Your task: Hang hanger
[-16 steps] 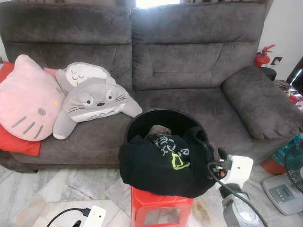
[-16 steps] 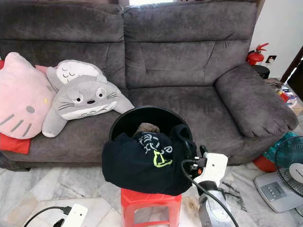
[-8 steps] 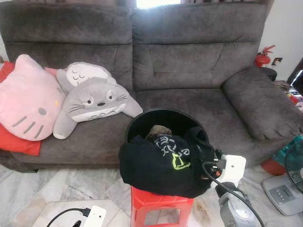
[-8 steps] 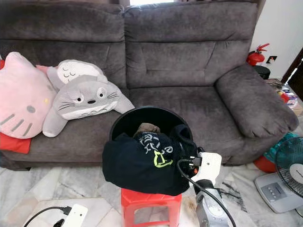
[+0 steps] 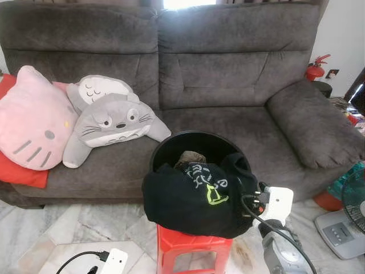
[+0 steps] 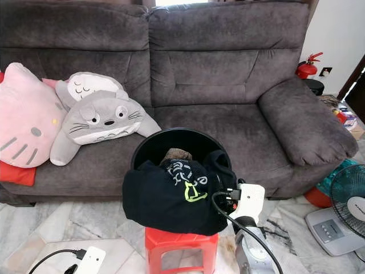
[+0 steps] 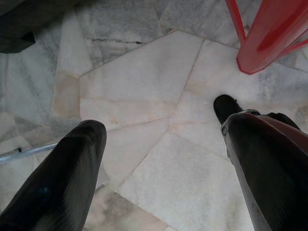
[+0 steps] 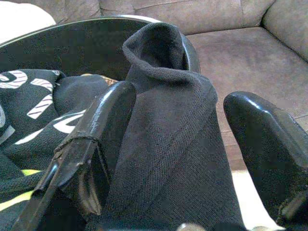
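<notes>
Right gripper [image 8: 183, 103] spread wide, released, poised at the right edge of a black garment [image 5: 194, 197]. One raised fold of the dark knit cloth between the two fingers [image 8: 103, 120], close against one finger and apart from the other. Garment heaped in and over the front rim of a round black basket [image 5: 171, 145], on top of a red stool [image 5: 194, 251]. White and lime-green lettering on the cloth facing up. Heap wider than tall, long axis running left to right across the basket; raised fold pointing up and away toward the basket's far rim.

Left gripper [image 7: 163, 130] low down, also spread open, over pale marble floor [image 7: 144, 86], near a leg of the stool.

Behind the basket, a grey sofa [image 5: 228, 68]. On its left seat, a pink cat-face cushion [image 5: 31, 120] and a grey plush animal [image 5: 111, 123]. Red fire extinguisher [image 5: 315, 68] past the sofa's right arm; a fan [image 5: 356, 208] at the right edge.
</notes>
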Controlling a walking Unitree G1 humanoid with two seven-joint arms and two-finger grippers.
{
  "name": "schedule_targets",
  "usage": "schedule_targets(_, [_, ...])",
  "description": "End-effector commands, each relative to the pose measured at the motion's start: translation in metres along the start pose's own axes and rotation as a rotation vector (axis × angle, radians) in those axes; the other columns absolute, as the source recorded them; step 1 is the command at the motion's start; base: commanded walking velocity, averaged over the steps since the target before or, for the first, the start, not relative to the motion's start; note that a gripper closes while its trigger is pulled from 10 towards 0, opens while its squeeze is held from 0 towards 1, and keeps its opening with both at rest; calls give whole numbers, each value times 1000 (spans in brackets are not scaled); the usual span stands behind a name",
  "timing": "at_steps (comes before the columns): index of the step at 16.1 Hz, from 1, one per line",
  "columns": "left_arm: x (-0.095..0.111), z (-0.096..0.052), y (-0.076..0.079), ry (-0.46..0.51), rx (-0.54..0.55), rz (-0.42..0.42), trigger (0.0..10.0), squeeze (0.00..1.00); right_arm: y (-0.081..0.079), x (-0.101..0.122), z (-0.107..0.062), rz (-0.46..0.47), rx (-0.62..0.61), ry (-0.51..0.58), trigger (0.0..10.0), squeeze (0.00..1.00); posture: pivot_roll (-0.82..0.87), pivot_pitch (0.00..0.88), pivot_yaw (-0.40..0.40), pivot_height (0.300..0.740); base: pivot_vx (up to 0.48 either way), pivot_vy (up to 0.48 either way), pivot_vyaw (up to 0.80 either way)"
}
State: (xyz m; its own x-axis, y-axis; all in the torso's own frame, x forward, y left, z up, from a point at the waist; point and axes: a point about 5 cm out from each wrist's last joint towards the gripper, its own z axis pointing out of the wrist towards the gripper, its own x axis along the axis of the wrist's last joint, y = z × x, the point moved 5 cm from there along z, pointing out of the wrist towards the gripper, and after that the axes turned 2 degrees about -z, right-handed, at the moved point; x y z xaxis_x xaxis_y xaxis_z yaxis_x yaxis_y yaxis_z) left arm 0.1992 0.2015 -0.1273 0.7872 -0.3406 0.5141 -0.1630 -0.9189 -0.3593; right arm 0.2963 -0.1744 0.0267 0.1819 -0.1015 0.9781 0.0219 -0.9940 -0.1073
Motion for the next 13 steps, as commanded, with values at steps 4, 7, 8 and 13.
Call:
schedule_targets(4, [-5,0,0,-27,-5,-8,10000,0,0,-6,1,-18,1,-37,902,0,-148,14,-14,740,0,0,0])
schedule_targets(7, [-5,0,0,-28,-6,-7,10000,0,-1,-8,1,-17,2,-44,0,0,-149,17,-14,740,0,0,0])
schedule_targets(8, [-5,0,0,-28,-6,-6,10000,0,-2,-9,1,-17,3,-45,0,0,-149,17,-14,740,0,0,0])
schedule_targets(13, [-6,0,0,-30,-9,-5,10000,0,-3,-10,1,-16,5,-46,0,0,-149,19,-14,740,0,0,0])
